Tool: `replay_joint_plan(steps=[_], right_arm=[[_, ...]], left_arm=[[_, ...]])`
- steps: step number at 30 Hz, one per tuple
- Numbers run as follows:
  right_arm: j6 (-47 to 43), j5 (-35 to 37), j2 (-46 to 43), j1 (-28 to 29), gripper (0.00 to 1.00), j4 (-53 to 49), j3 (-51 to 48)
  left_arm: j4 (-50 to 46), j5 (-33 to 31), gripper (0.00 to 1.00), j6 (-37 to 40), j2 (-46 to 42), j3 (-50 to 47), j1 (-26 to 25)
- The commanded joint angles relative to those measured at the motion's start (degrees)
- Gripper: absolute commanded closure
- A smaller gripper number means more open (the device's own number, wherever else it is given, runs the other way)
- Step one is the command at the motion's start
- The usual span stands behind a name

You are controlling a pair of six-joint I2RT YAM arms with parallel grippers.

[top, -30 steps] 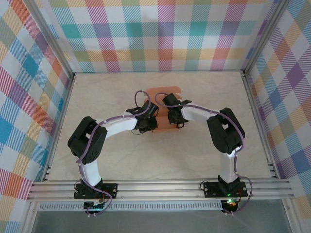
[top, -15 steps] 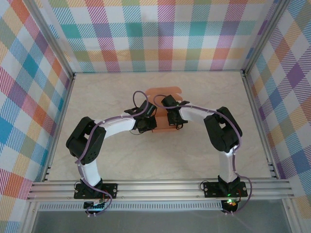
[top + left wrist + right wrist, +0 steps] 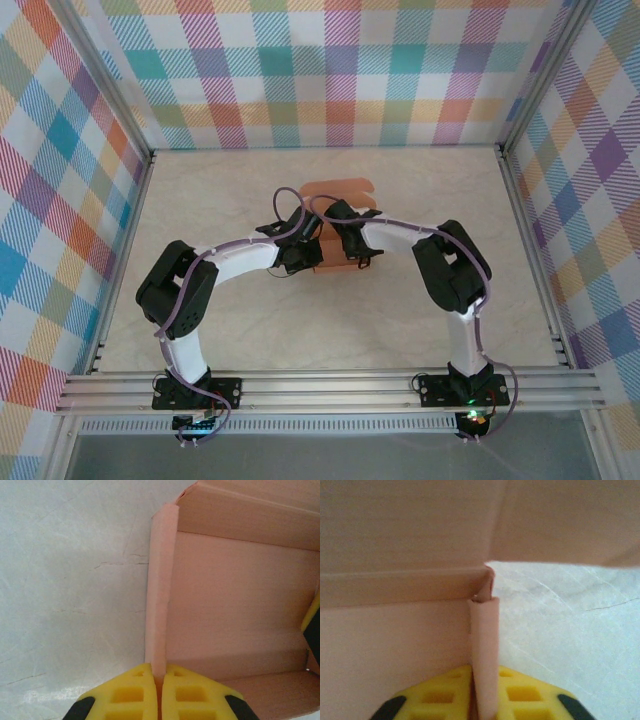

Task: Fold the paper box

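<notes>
The salmon-orange paper box [image 3: 335, 256] lies half folded at the middle of the table, its rounded lid flap [image 3: 338, 189] reaching toward the back wall. My left gripper [image 3: 306, 252] is shut on the box's left side wall [image 3: 161, 590], which stands upright between the yellow fingers [image 3: 127, 695]. My right gripper [image 3: 352, 250] is shut on the right side wall [image 3: 485, 645], also upright, next to a raised back corner [image 3: 487, 582]. The box floor [image 3: 235, 605] shows flat between the two walls. Both arms hide most of the box from above.
The beige marbled table [image 3: 250, 330] is ringed by plaid walls and aluminium rails [image 3: 330, 385] at the near edge. Both arm bases [image 3: 195, 385] stand by that rail.
The right arm has turned its gripper a little. The left arm has barely shifted.
</notes>
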Motion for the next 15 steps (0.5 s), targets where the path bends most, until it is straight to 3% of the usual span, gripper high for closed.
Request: replay_joint_plan(steps=[1,9,15], right_arm=[[0.67,-3.48,-2.01,-2.5,0.79,-1.03,-3.27],[-0.52,-7.74,-9.58,-3.34,0.61,2.12,-4.98],[-0.66,-8.07,-11.02,-3.35,0.57,1.85,-6.13]], left_arm=[[-3.36,-0.32,0.94,-0.57,-0.2,-0.37,0.72],[-3.81,-0.72,0.94,-0.47,-0.29,-0.37,0.71],[-3.71,-0.68,0.94,-0.33,-0.19,-0.36,0.73]])
